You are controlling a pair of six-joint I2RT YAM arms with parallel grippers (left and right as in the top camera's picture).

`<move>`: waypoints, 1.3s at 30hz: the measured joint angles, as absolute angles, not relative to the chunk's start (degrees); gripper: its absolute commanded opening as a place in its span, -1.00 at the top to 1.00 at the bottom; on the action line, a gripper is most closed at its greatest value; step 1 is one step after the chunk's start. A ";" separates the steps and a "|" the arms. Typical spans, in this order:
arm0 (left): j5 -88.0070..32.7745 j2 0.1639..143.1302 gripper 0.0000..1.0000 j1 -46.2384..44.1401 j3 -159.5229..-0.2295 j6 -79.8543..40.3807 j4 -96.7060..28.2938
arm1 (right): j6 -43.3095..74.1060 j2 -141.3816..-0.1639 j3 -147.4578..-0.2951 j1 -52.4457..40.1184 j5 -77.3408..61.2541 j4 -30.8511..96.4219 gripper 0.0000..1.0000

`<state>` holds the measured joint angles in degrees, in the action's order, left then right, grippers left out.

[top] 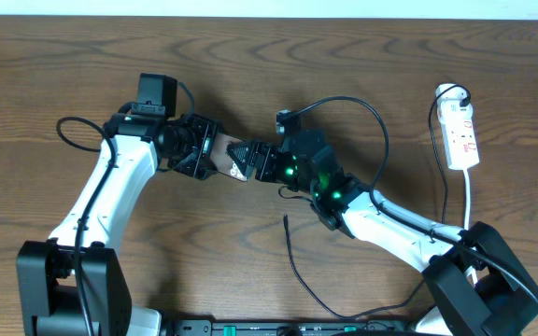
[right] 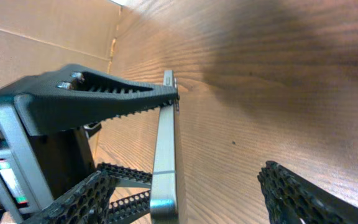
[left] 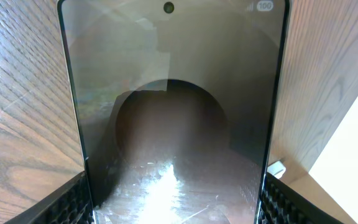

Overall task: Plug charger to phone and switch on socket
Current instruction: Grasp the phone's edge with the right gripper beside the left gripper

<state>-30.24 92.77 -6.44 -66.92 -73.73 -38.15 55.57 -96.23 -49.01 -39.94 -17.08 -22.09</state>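
The phone [top: 236, 161] is held off the table's middle with my left gripper [top: 211, 154] shut on its long sides. In the left wrist view its brown-to-silver screen [left: 173, 124] fills the frame between both pads [left: 73, 202]. My right gripper [top: 255, 161] is at the phone's free end, open, its jaws straddling the silver edge [right: 165, 155] with a wide gap on the right side [right: 191, 193]. The charger [top: 297, 271] lies loose on the table, its plug tip [top: 287, 219] below the right gripper. The socket [top: 460, 135] lies at the far right.
The socket's white lead [top: 468, 201] runs down toward the right arm's base. A black plug [top: 464, 102] sits in the socket's top end. Arm bases [top: 63, 289] occupy the front corners. The table's far edge [top: 269, 19] runs along the top.
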 measured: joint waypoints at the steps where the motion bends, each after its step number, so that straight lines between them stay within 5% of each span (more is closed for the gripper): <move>1: -30.22 92.77 0.86 -6.57 -66.92 -73.73 -38.13 | 55.88 -96.23 -49.01 -40.12 -17.06 -21.78 -0.49; 11: -30.02 92.77 0.86 -6.66 -66.92 -73.76 -38.15 | 56.49 -96.23 -49.01 -42.26 -16.43 -20.40 -0.43; 16: -30.00 92.77 0.86 -7.11 -66.92 -73.76 -38.15 | 56.80 -96.23 -49.01 -42.63 -16.10 -20.12 -0.20; 25: -29.85 92.77 0.85 -10.07 -66.92 -73.78 -38.15 | 56.86 -96.23 -49.01 -42.74 -15.92 -19.44 -0.18; 39: -29.85 92.77 0.86 -11.05 -66.92 -73.78 -38.15 | 56.88 -96.23 -49.01 -42.78 -15.33 -18.06 0.15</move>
